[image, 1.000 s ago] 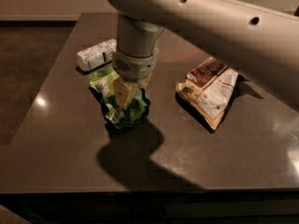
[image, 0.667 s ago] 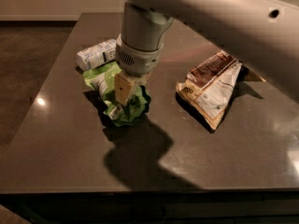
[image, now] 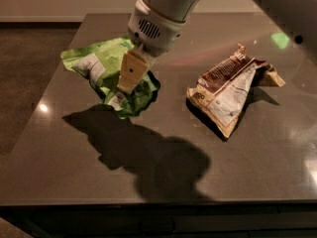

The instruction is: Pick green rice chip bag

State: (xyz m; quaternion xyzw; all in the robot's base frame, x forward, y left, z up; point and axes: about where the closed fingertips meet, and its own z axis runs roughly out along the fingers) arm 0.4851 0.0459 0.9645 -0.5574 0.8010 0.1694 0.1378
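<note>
The green rice chip bag (image: pixel 92 63) is a crinkled lime-green foil bag with white label patches, at the left of the dark table. My gripper (image: pixel 123 89) comes down from above onto its middle. One tan finger (image: pixel 130 71) shows in front of the foil and the jaws are shut on the bag. The bag hangs from the gripper, spread up and to the left, and its shadow falls on the table below it. My white arm fills the top of the view.
A torn brown-and-tan snack bag (image: pixel 230 90) lies on the right of the dark table (image: pixel 208 182). The table's front edge runs along the bottom, its left edge beside the bag, with dark floor beyond.
The green bag has come up with the gripper and spread out to the left. It now covers the spot where the white-labelled bottle showed. The brown bag has not moved.
</note>
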